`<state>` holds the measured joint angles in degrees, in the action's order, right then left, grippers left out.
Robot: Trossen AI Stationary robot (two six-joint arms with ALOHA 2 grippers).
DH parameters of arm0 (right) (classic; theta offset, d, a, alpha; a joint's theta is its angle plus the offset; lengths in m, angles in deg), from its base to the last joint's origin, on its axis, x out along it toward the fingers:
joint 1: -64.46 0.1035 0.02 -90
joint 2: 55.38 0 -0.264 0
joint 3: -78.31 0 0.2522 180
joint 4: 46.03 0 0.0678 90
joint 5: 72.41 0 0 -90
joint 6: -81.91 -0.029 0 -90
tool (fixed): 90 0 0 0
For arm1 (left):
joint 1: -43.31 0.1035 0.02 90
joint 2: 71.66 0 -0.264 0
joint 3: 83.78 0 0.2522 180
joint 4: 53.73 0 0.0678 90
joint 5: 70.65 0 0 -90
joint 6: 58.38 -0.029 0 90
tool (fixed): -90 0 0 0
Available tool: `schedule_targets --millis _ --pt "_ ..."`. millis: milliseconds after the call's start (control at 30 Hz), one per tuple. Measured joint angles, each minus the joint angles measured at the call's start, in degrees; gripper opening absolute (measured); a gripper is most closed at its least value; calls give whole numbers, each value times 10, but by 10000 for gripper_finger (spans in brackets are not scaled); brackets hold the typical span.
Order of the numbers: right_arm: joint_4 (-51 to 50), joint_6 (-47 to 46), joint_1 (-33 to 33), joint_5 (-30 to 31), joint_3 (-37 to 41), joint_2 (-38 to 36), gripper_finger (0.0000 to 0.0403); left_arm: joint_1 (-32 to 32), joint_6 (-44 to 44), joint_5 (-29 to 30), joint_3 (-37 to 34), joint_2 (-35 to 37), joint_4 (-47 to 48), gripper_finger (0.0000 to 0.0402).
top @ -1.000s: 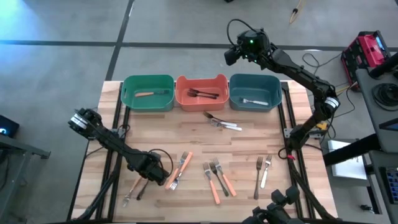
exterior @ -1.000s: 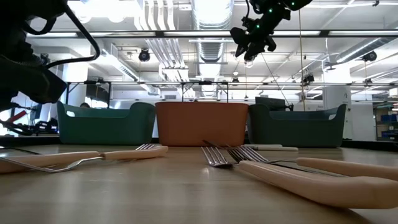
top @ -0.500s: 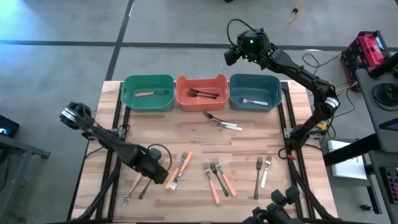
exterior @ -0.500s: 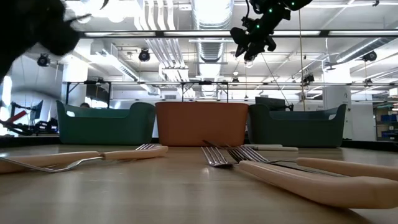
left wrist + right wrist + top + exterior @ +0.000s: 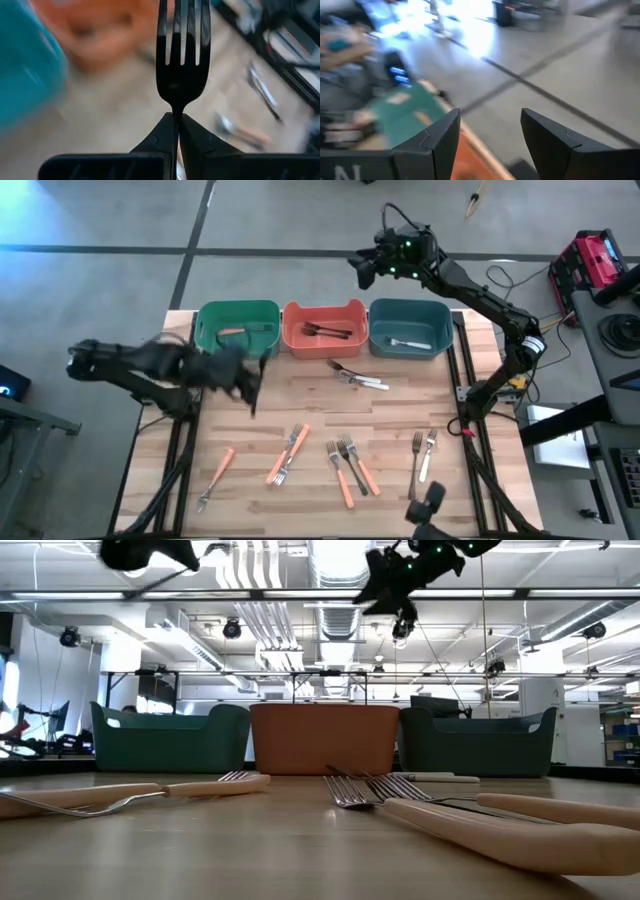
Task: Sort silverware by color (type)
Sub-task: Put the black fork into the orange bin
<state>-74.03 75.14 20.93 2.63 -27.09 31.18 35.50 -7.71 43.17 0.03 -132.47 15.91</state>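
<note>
**Q:** What has moved since a second ago?

**A:** From above, the left gripper (image 5: 243,377) has risen from the near-left cluster of forks and swung toward the bins; it now sits blurred just in front of the green plastic bin (image 5: 205,340). A dark fork that lay beside the lone orange-handled fork (image 5: 217,476) near the table's left front is gone from there. The right gripper (image 5: 362,267) has shifted a little, high beyond the bins.

**Q:** How far along is the sorting?

**A:** Early, I'd judge. The green bin holds one orange-handled fork, the orange plastic bin (image 5: 352,310) two dark ones, the blue plastic bin (image 5: 440,313) one pale one. About ten forks lie loose on the wooden table (image 5: 400,415).

**Q:** And level with the table?

**A:** The left arm, which filled the upper left corner, is now only a small dark shape near the ceiling lights. Nothing still on the tabletop has moved.

**Q:** The left wrist?

**A:** Its fingers (image 5: 159,135) are pressed together on the neck of a black-handled fork (image 5: 182,60), tines pointing away. The orange bin is a blur ahead, probably its destination.

**Q:** The right wrist?

**A:** Fingers (image 5: 441,136) partly open, nothing between them.
</note>
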Motion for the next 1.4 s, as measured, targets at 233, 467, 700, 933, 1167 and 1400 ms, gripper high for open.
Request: schedule_targets --millis 233,467,700,933,1167,1400 --pt "130 -91 5 -131 0 19 201 202 -354 -36 83 -3 -90 0" --pt "275 -198 28 -200 0 64 201 366 -513 -65 111 -38 -252 0" --pt "365 -222 58 -155 0 97 201 404 -501 -62 117 -116 -370 0" --pt "379 -183 71 -109 0 103 201 403 -476 -58 138 -192 -416 0" --pt "384 -135 78 -68 0 101 201 401 -476 -61 156 -227 -466 0" --pt "387 -121 78 -59 0 100 201 385 -483 -64 157 -245 -487 0"
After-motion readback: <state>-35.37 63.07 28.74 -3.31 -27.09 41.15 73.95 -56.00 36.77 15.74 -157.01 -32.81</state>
